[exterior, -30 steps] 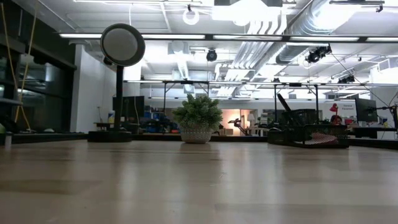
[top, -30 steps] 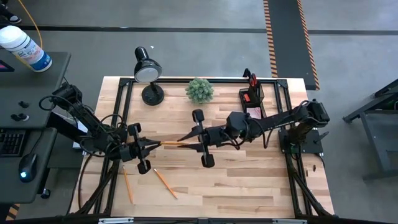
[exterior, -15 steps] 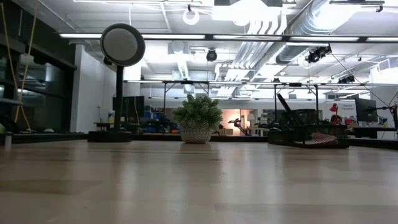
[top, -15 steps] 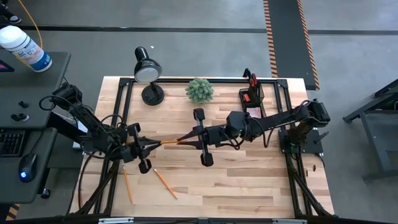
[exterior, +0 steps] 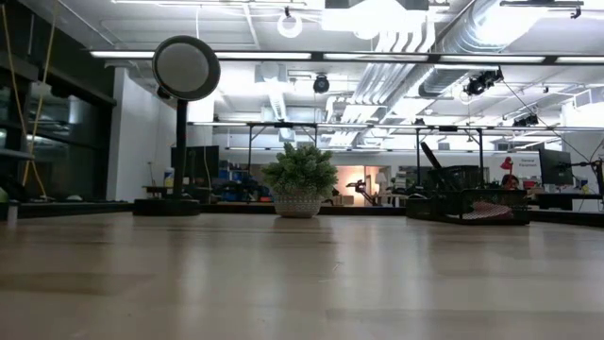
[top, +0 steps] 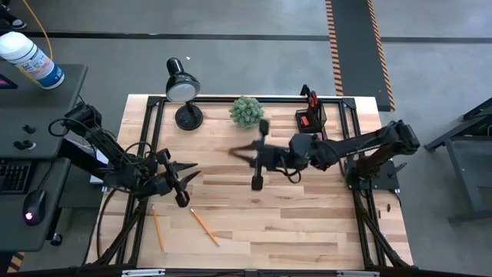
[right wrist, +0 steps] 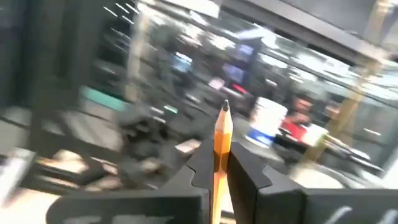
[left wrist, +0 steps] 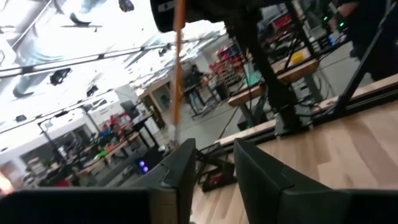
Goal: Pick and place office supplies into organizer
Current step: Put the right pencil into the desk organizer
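Observation:
An orange pencil (right wrist: 222, 134) is up in the air over the table's middle, with my right gripper (right wrist: 219, 163) shut on it; in the high view that gripper (top: 244, 151) shows blurred, near the green plant. My left gripper (top: 187, 172) stands open and holds nothing at the table's left, and the pencil (left wrist: 177, 62) shows beyond its fingers. Two more pencils (top: 157, 229) (top: 204, 227) lie flat on the wood near the front left. The black mesh organizer (top: 311, 123) stands at the far right with red-handled scissors (top: 312, 98) upright in it. My right gripper pinches the pencil's shaft (right wrist: 220, 155) between its two fingers. The pencil lies along the fingers, and its sharpened tip (right wrist: 225, 109) sticks out ahead of them. The fingers reach about level toward the table's left. The pencil is lifted clear of the table.
A black desk lamp (top: 182, 92) and a small green plant (top: 247, 111) stand along the far edge. A black frame (top: 150, 138) runs along the table's sides. Bare wood (top: 292, 223) lies in front of both arms.
My left gripper has opened and let go of the pencil that both grippers held between them. My right gripper has carried that pencil toward the far side, turning as it went. The two pencils on the table have not moved.

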